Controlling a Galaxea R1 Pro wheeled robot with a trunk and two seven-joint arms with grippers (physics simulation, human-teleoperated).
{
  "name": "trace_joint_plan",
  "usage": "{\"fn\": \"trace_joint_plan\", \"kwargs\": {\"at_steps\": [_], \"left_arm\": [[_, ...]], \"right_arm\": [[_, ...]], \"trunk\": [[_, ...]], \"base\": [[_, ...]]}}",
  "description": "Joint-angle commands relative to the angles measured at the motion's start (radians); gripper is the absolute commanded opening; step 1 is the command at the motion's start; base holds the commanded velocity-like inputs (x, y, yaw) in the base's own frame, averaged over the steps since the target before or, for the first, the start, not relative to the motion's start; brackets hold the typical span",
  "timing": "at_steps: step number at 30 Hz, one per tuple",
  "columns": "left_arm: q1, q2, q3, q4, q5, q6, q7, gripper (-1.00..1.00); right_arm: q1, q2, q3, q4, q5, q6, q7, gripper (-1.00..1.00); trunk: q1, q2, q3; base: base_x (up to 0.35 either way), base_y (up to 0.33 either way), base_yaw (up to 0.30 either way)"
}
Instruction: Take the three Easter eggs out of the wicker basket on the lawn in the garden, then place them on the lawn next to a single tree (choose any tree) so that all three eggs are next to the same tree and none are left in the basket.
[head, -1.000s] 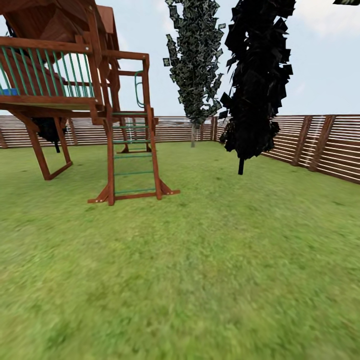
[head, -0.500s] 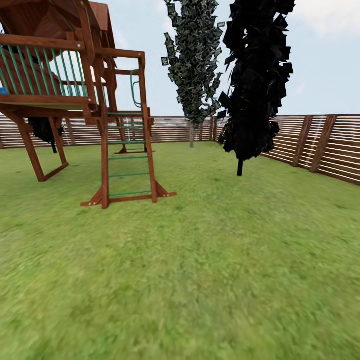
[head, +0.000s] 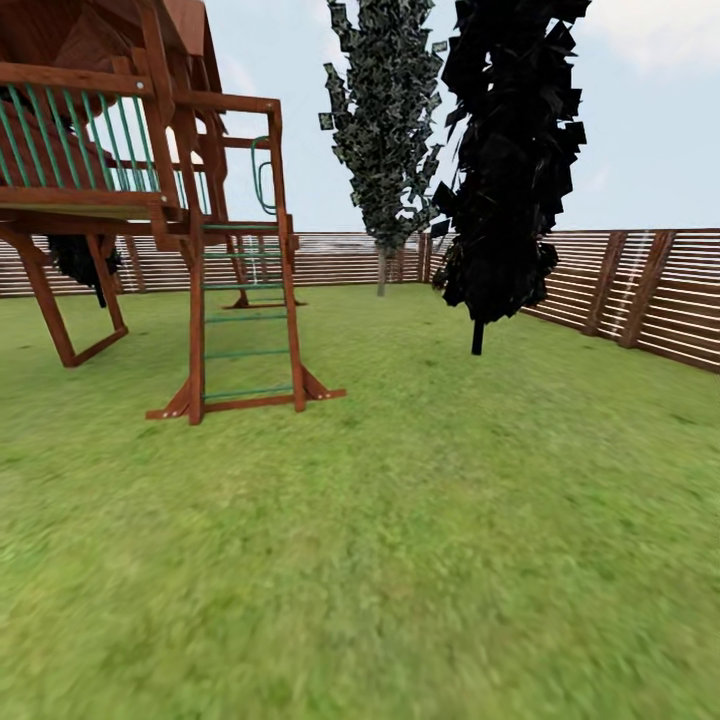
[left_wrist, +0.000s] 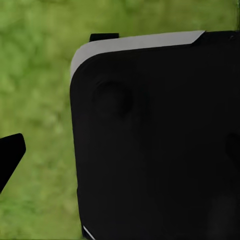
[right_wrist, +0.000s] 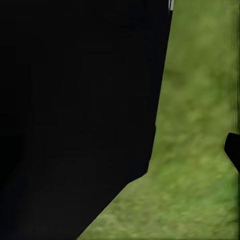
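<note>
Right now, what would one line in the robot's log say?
phase: travelling | ahead: lawn, playset, tree, conifer, fence | grippers: unclear

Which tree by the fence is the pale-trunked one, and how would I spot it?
Start at the wooden play tower on the lawn and look right, toward the fence corner. The tree stands there, farther back than the near-black conifer beside it. Its slim grey-beige trunk and leaves mottled green and white set it apart.
</note>
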Motion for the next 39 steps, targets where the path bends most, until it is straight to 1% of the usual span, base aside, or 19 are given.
{"fn": "trace_joint_plan", "kwargs": {"at_steps": [1,9,18,39], "left_arm": [[0.001,0.000,0.001,-0.003,-0.003,0.001,0.000,1.00],[0.000,0.000,0.002,-0.004,-0.003,0.001,-0.001,1.00],[0.001,-0.001,0.001,-0.004,-0.003,0.001,-0.001,1.00],[0.001,-0.003,-0.001,-0.002,-0.004,0.001,-0.001,1.00]], "right_arm": [[-0.001,0.000,-0.001,0.001,0.008,0.001,-0.001,1.00],[-0.001,0.000,-0.001,0.002,0.007,-0.001,-0.001,1.00],[-0.001,0.001,0.000,0.002,0.008,-0.002,-0.001,1.00],[-0.001,0.001,0.000,0.002,0.008,-0.002,-0.001,1.00]], "trunk": [[0.001,0.000,-0.001],[0.001,0.000,-0.001],[0.001,0.000,-0.001],[0.001,0.000,-0.001]], "base": [[0.287,-0.132,-0.081],[0.307,-0.022,-0.160],[0.311,-0.023,-0.010],[0.311,-0.104,0.000]]}}
